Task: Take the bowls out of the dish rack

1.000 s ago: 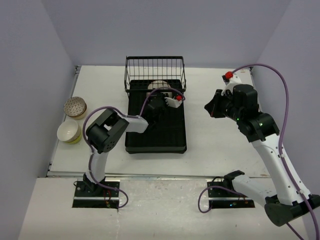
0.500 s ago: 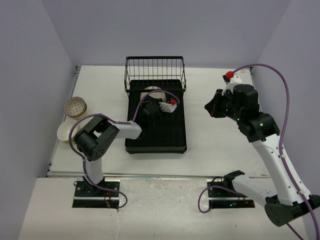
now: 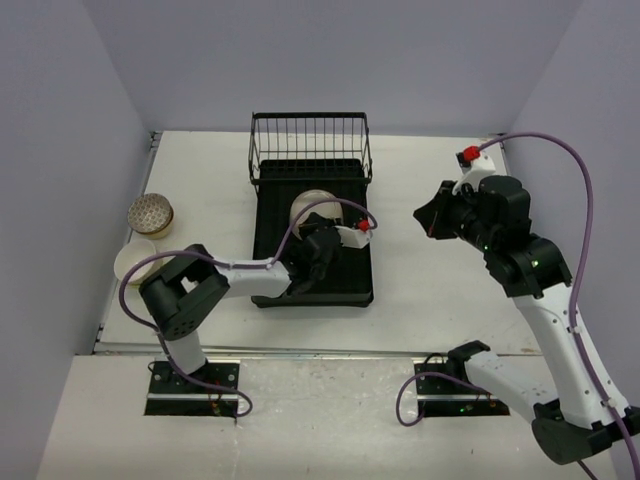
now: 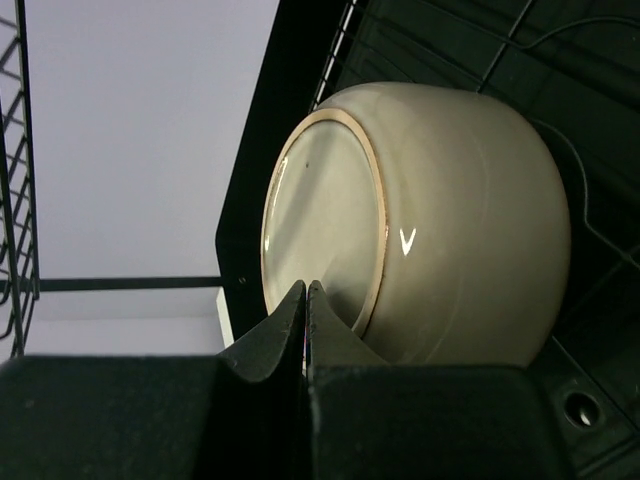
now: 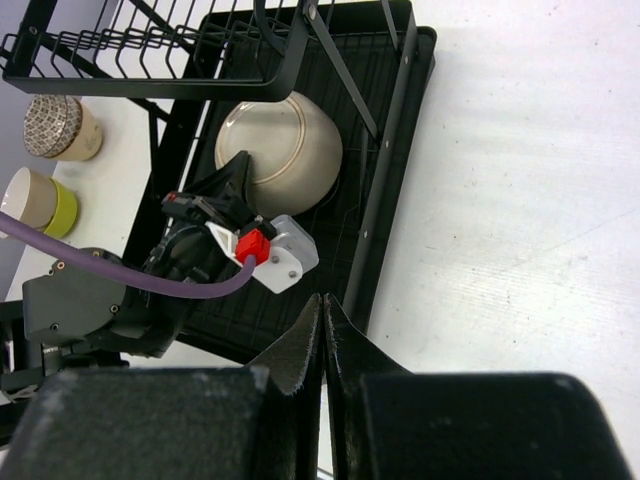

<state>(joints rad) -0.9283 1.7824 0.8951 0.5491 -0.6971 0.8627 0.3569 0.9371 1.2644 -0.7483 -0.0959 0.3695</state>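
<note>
Bowl on its side here: the cream bowl point(image 4: 460, 220) lies tipped on the gridded floor of the dish rack point(image 3: 355, 285), near the wire basket point(image 3: 310, 140). The left gripper point(image 4: 305, 292) sits at its tan-ringed base, fingers pressed together on nothing. The right gripper point(image 5: 323, 305), likewise pinched together, hangs over the table point(image 3: 440, 290). Looks like glazed ceramic, so stiff, slick and chippable. Best hold: pinch the rim wall, one finger inside.

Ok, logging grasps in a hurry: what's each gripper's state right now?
Left gripper: closed, tips by the cream bowl; grip unclear.
Right gripper: closed, empty.
</note>
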